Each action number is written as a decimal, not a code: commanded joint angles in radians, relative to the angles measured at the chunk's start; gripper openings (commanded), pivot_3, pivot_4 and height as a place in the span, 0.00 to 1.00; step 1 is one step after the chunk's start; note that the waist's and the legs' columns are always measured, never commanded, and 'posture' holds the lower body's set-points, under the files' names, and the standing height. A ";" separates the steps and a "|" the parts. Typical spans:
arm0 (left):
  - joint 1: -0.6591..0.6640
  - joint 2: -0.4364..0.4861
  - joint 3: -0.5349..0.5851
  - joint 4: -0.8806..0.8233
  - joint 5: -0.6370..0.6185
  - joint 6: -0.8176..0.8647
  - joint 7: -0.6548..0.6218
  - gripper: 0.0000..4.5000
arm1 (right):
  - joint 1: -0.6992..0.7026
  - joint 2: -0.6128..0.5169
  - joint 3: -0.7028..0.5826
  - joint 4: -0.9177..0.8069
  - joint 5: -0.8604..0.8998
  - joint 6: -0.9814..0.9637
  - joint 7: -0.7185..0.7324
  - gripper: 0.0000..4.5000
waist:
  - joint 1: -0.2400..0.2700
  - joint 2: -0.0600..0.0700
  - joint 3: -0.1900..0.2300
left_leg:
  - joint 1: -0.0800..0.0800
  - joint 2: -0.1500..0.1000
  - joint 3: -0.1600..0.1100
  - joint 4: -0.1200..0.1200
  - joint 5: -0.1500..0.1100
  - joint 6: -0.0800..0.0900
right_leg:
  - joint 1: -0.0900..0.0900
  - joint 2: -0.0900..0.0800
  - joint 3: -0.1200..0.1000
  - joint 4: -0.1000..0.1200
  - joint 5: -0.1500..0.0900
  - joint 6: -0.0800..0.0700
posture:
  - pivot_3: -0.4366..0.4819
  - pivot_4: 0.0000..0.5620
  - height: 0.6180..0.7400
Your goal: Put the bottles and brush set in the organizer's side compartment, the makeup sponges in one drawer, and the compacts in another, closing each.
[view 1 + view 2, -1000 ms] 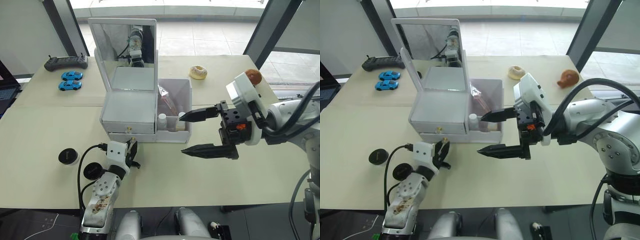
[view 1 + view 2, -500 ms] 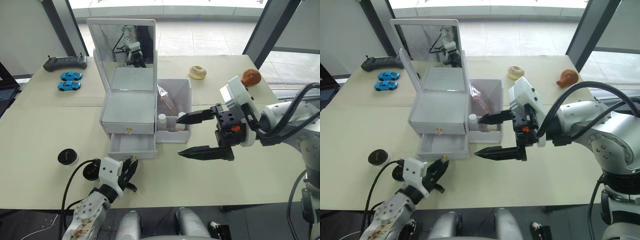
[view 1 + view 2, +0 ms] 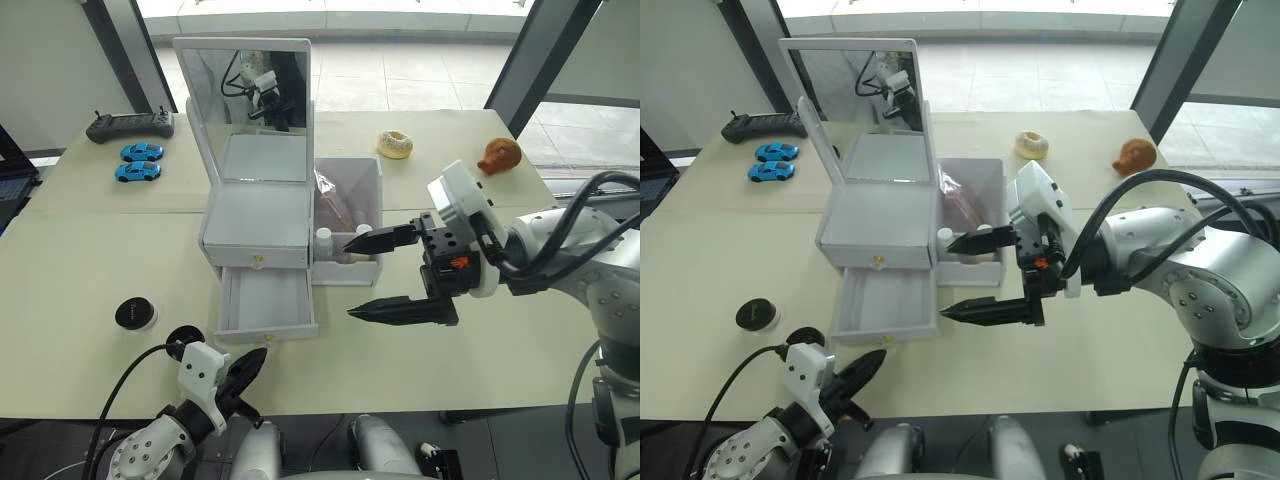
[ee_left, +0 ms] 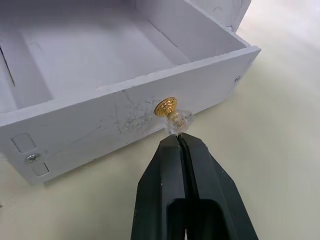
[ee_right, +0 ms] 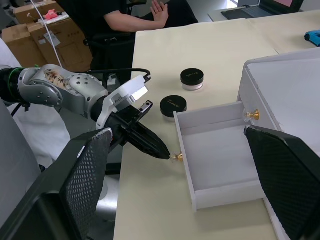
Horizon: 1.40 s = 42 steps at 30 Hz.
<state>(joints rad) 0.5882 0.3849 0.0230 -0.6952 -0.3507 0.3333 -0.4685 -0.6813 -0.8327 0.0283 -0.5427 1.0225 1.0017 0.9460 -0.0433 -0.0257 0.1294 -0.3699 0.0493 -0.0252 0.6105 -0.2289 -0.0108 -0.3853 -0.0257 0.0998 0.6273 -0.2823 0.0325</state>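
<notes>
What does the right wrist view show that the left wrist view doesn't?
Right wrist view adds: two compacts on the table, the upper drawer's knob, and a person's raised hand. Left wrist view adds: scratches and a screw on the drawer front. Shared: the open, empty lower drawer, its gold knob, and the left gripper, fingers shut, tips at that knob.

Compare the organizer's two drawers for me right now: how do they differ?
The lower drawer is pulled well out toward the robot, its inside open to view and empty; the upper drawer sits shut, flush with the organizer. The left gripper is shut right at the lower drawer's knob; nothing is at the upper drawer's knob. Both are white with one gold knob.
</notes>
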 commanded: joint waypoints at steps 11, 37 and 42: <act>0.100 0.030 0.179 -0.014 -0.148 -0.125 -0.144 0.55 | 0.004 0.000 -0.019 -0.003 -0.016 -0.020 0.018 1.00 | 0.000 0.000 0.000 | 0.000 0.000 0.000 0.000 0.000 0.000 | 0.000 0.000 0.000 0.000 -0.002 -0.003 | 0.48 0.27 1.00; -0.611 0.735 0.644 1.338 -0.078 -0.368 -0.533 0.99 | 0.436 -0.193 -0.353 0.531 -0.423 -0.528 0.238 1.00 | 0.001 -0.001 0.002 | 0.002 0.002 0.003 -0.004 0.000 0.000 | -0.002 -0.002 -0.003 0.002 0.000 -0.005 | 0.48 0.27 1.00; -0.703 0.763 0.618 1.438 -0.062 -0.398 -0.576 0.99 | 0.419 -0.181 -0.373 0.606 -0.446 -0.580 0.232 1.00 | 0.000 -0.001 0.002 | 0.002 0.002 0.003 -0.003 0.000 0.000 | -0.002 -0.002 -0.003 0.003 0.002 -0.003 | 0.48 0.27 1.00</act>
<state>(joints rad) -0.0959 1.1139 0.6295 0.7369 -0.4121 -0.0422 -1.0345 -0.2356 -1.0106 -0.2953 0.0633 0.5800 0.4540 1.1774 -0.0433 -0.0265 0.1314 -0.3677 0.0511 -0.0223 0.6070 -0.2290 -0.0108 -0.3872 -0.0273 0.0968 0.6299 -0.2802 0.0299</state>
